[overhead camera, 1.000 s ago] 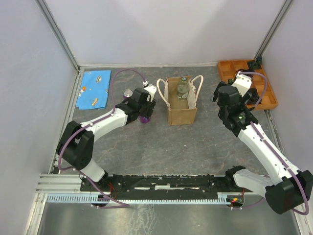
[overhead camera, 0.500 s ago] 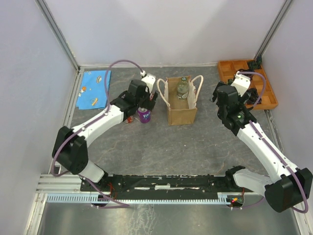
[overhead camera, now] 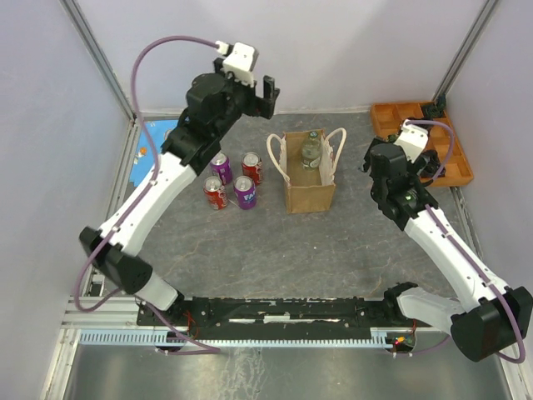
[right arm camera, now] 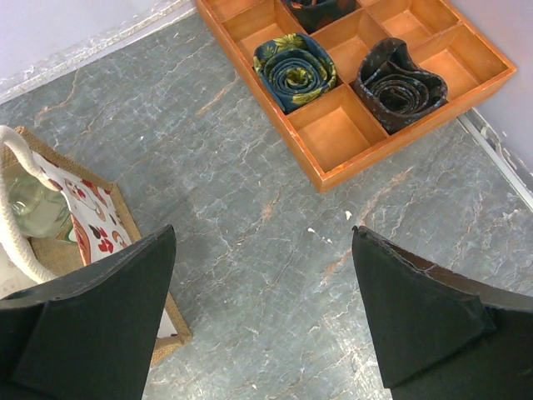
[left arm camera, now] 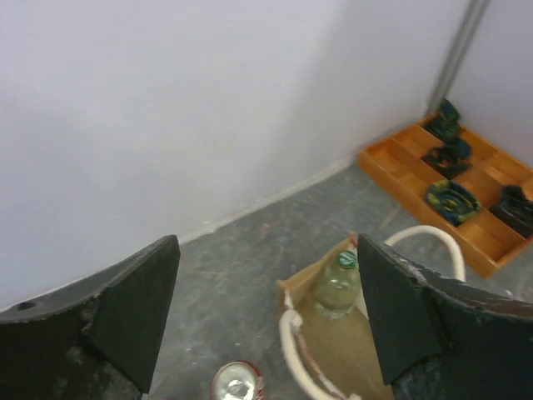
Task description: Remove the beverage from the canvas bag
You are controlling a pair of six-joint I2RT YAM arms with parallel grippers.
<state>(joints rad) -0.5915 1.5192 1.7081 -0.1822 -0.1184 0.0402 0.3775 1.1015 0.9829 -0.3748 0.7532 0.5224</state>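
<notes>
**Left arm lets go of the can and swings up over the bag**

The left jaws stand wide apart with nothing between them. A second ago they were low on the bench, around the purple can (overhead camera: 245, 192). Half a second ago they had parted and were backing off it. Now the left arm (overhead camera: 166, 179) has risen high and reached toward the back wall, its wrist camera looking out past both black fingers (left arm camera: 133, 308) mostly at the back wall, with the canvas bag (overhead camera: 310, 193) low on the right.

The purple can is left upright on the bench, front right in a group of four cans, well clear of the jaws. That drink looks finished with.

The bag stands upright at mid-bench, its cream handles (overhead camera: 275, 154) looped out to either side. A green bottle (left arm camera: 337, 283) is upright inside it, cap up, against the back panel. I would judge the task unfinished, with this bottle the next thing to fetch. The jaws would need to come down between the handles without snagging them, and the light bag could lift or tip as the bottle is drawn out.

The right jaws are also spread wide and empty, hovering just right of the bag and unmoved over this second. Beyond them the orange tray (overhead camera: 383, 117) holds rolled ties (right arm camera: 296, 71).
</notes>
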